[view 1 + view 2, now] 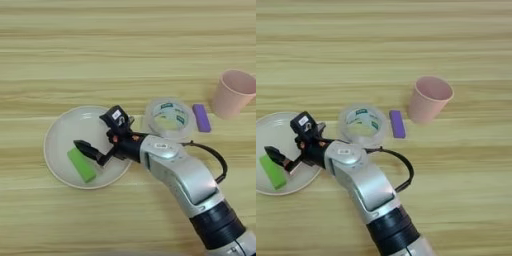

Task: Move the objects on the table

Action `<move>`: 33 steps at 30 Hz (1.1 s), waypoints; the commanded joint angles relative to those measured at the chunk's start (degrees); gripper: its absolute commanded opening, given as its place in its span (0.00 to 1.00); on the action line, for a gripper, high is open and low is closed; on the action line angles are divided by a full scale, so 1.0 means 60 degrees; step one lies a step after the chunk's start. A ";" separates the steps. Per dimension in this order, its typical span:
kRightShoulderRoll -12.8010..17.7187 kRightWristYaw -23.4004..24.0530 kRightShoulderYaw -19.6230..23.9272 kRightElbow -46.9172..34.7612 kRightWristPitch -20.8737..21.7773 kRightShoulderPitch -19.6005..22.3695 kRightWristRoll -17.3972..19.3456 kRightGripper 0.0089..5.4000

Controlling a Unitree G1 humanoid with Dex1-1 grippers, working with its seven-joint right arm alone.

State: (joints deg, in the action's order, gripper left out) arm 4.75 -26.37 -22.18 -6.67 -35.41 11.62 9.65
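A round pale plate [65, 127] lies at the left of the table [125, 45]. In its front part rests a small bright green block [81, 164]. My right gripper [90, 131] hovers over the plate, open, with nothing between its fingers. The lower black finger [85, 149] points left just above and beside the green block. To the right of the plate stands a clear roll of tape [170, 119] with green-white markings. A small purple block [201, 118] lies right of that roll, and a pink cup [233, 93] stands further right.
My silver forearm [358, 177] crosses from the bottom edge up to the plate [301, 182], passing close in front of the clear roll of tape [362, 124]. A black cable [406, 170] loops off the forearm's right side.
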 commanded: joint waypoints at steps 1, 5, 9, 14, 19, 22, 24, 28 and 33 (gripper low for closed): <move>-0.0431 0.0274 0.0188 0.0199 0.0049 0.0803 -0.0044 1.00; -0.0611 0.0502 0.0290 0.0770 -0.0142 0.0933 -0.0134 1.00; -0.0639 0.0723 0.0272 0.1201 0.0109 0.1041 -0.0431 1.00; -0.0645 0.1499 0.0286 0.1985 0.1098 0.1246 -0.1286 1.00; -0.0655 0.2161 0.0527 0.2865 0.2052 0.1533 -0.1915 1.00; -0.0641 0.2413 0.0671 0.3384 0.2447 0.1747 -0.2152 1.00; -0.0669 0.2543 0.0738 0.3641 0.2631 0.1879 -0.2252 1.00; -0.0723 0.2823 0.0935 0.4404 0.3116 0.2274 -0.2440 1.00; -0.0702 0.3375 0.1366 0.6235 0.4072 0.3043 -0.2607 1.00</move>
State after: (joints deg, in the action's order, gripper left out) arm -0.18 -8.46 -16.03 27.38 -13.30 25.25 -4.82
